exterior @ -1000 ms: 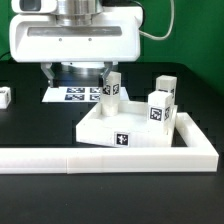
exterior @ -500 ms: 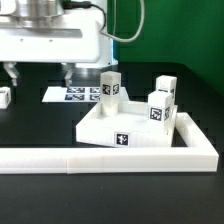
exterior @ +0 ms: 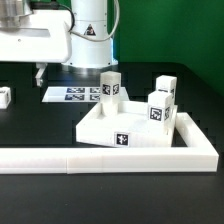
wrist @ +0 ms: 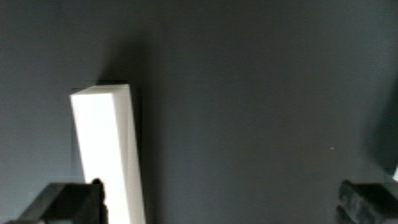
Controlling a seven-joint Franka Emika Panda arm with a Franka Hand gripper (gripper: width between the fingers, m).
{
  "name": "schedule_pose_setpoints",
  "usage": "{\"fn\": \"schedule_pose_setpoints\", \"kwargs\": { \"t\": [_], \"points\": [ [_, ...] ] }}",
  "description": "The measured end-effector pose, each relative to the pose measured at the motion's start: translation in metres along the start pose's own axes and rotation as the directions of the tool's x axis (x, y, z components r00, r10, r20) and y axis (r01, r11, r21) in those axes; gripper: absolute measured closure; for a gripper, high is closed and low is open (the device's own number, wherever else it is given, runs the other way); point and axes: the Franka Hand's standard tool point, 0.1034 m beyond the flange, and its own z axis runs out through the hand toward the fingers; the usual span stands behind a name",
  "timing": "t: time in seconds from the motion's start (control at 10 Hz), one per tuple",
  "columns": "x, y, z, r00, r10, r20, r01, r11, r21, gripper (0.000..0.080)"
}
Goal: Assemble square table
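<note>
Gripper (wrist: 217,200) jaws spread wide, holding nothing. Square table slab (exterior: 130,128) with three legs standing on it lies well off toward the exterior view's right; loose leg block (wrist: 105,150) just beside one finger.

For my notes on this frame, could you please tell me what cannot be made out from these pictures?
- Gripper: exterior view, only one finger shows; the picture's left edge cuts off the rest.
- Small white block: exterior view, partly cut by the left edge.
- Marker board: exterior view, partly hidden behind a leg block.
- White bar: wrist view, lower end cut off; which part it is, unclear.
- Tag patterns: too small to read.
</note>
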Motion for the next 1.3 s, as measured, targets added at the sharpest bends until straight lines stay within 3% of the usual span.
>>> {"fn": "schedule_pose_setpoints", "kwargs": {
  "t": [0.2,0.3,0.6,1.0,1.1,1.3],
  "points": [
    [-0.004,0.017,0.002,1.000,-0.004,0.003,0.004,1.000,-0.005,0.0150],
    [-0.009,0.027,0.008,0.998,-0.057,-0.005,0.057,0.998,-0.017,0.0150],
    [-0.032,0.048,0.019,0.997,-0.067,0.026,0.068,0.998,-0.015,0.0150],
    [-0.038,0.049,0.022,0.997,-0.067,0.032,0.068,0.998,-0.010,0.0150],
    [-0.046,0.050,0.025,0.997,-0.062,0.036,0.062,0.998,-0.008,0.0150],
    [-0.072,0.057,0.039,0.999,-0.038,0.034,0.039,0.999,-0.025,0.0150]
  ]
}}
